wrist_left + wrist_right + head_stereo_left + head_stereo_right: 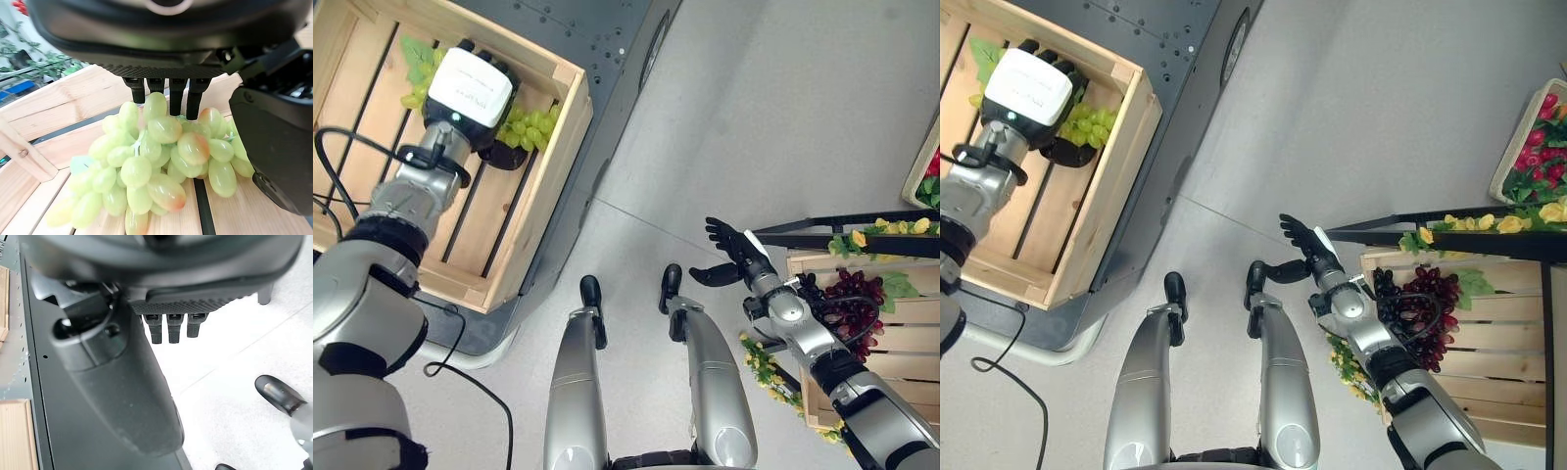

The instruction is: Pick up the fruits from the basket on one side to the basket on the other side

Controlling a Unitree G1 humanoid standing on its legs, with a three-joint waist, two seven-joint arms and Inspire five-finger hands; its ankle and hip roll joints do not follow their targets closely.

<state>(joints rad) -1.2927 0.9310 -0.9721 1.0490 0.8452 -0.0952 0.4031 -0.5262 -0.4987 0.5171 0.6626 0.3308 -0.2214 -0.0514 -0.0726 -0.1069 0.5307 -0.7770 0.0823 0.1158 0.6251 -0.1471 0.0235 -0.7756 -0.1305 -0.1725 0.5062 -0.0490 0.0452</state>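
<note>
A: Nearest to you, in the left wrist view, is the bunch of pale green grapes [156, 166], some berries blushed orange-red. It lies on the slats of the light wooden slatted crate [548, 147].

B: Is the left hand [475, 93] holding that bunch?

A: You can see its dark fingers [171, 98] reaching down onto the top of the bunch, and the thumb [274, 142] standing just beside the berries. Whether they are curled round the grapes or only resting on them, I cannot tell. From the head views the hand is inside the crate, over the grapes, with a green leaf [419, 54] showing next to it.

B: And where does the crate stand?

A: On a dark grey perforated metal platform [607, 59], on your left side.

B: What about the right hand [732, 257]?

A: It hangs over the pale grey floor [754, 117], fingers straight and spread, thumb held apart, with nothing in it. You see the same in the right wrist view: straight fingertips [168, 328] and the thumb [132, 396] over bare floor.

B: Anything near that hand?

A: Just beside the right forearm is a second light wooden crate [1489, 323], holding a bunch of dark purple grapes [1425, 299] with a green leaf [1474, 284]. A black bar [1430, 238] dressed with yellow flowers [1513, 223] and foliage runs along its far side. At the far right edge a pale tray of red fruit [1533, 147] sits well apart from the hand.
</note>
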